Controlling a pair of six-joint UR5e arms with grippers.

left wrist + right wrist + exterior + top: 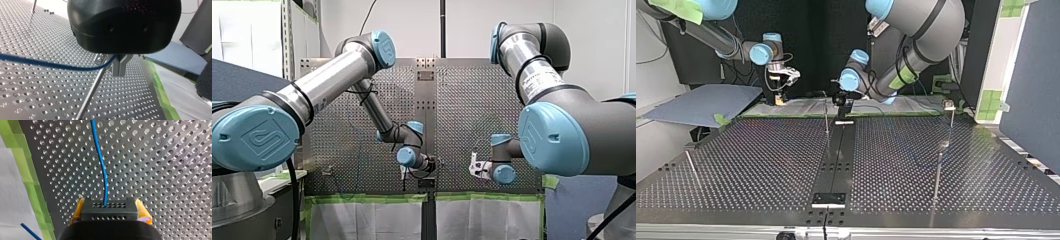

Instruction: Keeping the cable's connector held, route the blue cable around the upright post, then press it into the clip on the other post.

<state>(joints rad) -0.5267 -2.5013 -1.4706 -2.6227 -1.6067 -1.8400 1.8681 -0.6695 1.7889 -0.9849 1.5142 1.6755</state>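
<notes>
Bright, even light puts soft glare on the perforated table [761, 160]; shadows faint.

Thin blue cable [101, 162] leaves top-centre of black perforated connector [109, 213], pinched btwn right gripper's [110, 208] yellow pads [143, 210], runs ahead of it w/ slight wiggle; another stretch passes into left gripper's [119, 73] closed metal fingers [124, 64], crossing slim metal upright post [92, 90] just under them.

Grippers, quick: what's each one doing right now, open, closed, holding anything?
Left gripper: looks closed on the cable.
Right gripper: closed on the connector.
</notes>
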